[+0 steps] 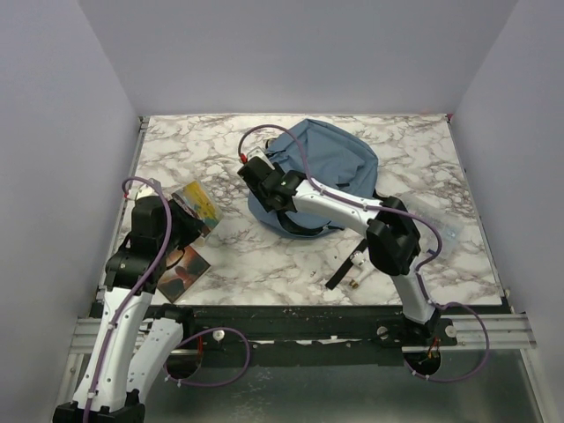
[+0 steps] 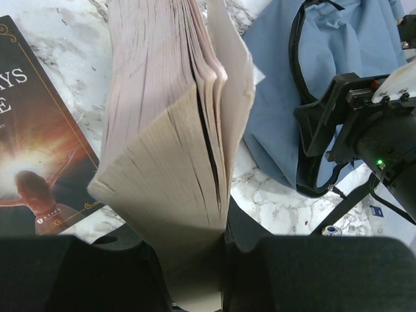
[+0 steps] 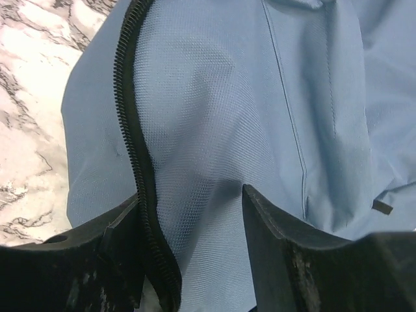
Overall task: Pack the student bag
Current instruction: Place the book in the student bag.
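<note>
Trainee: Books first. How many am I counting?

Operator: Two. The held book is standing on edge in the left gripper. The fingers are clamping its lower end, and the pages are fanning loose above. The flat book is lying cover up on the table, at about 8 o'clock of the tabletop, just beside the left arm.

Trainee: And why is the other arm sitting on the bag?

Operator: I'm reading it as propping the mouth open. The student bag is lying at the middle of the table, reaching toward 12 o'clock. The right gripper is working at the bag's 8 o'clock edge. Its fingers are standing partly apart with a fold of blue fabric filling the gap, and the zip is running along one finger. It appears to be closing on that fold. That is likely turning the opening toward 9 o'clock, where the held book is hanging.

Trainee: So I'm tallying one bag, two books, two arms?

Operator: Yes. There's also a small white item lying at the bag's 5 o'clock, too small to name.
</note>
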### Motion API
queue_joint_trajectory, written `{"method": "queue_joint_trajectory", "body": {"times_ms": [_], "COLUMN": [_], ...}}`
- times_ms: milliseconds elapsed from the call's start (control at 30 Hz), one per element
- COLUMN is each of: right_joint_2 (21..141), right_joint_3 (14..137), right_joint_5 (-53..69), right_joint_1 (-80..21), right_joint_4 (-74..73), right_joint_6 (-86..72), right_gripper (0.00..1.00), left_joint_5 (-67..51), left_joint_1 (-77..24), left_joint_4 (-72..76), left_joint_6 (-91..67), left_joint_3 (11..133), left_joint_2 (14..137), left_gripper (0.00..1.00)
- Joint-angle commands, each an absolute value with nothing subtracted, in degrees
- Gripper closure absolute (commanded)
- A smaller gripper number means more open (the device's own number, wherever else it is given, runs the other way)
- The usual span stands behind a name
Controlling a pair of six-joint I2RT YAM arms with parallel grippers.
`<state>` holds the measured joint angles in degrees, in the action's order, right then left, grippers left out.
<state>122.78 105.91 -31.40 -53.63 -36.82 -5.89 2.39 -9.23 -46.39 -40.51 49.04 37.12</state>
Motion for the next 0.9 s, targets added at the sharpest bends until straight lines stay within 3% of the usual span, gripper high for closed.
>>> {"method": "queue_joint_trajectory", "body": {"times_ms": [0,267,367,533,667,867], "right_joint_2": [119.52,117.28,116.01,113.52,111.61,109.04], "right_joint_3": [104.13,104.69,106.11,107.64,108.91,108.45], "right_joint_5": [-34.92,-34.86,-35.22,-31.29,-21.81,-9.46], "right_joint_1": [-53.80,-53.79,-53.68,-51.38,-48.33,-43.43], "right_joint_4": [-38.93,-41.34,-41.81,-41.57,-41.13,-38.22], "right_joint_6": [-5.78,-6.50,-5.90,-7.46,-10.88,-17.73], "right_gripper": [0.47,0.81,0.99,0.99,0.99,0.99], "left_joint_5": [0.07,-6.13,-11.40,-25.30,-36.03,-34.43], "left_joint_1": [-9.23,-9.23,-9.23,-9.15,-9.29,-11.43], "left_joint_4": [-40.18,-38.55,-37.03,-29.79,-14.45,-3.34], "left_joint_6": [-40.79,-42.18,-42.21,-45.86,-56.93,-66.20], "left_joint_3": [50.40,50.00,51.38,51.79,45.74,41.08], "left_joint_2": [37.68,39.82,41.76,44.70,46.27,50.87], "left_gripper": [1.00,1.00,1.00,1.00,1.00,1.00]}}
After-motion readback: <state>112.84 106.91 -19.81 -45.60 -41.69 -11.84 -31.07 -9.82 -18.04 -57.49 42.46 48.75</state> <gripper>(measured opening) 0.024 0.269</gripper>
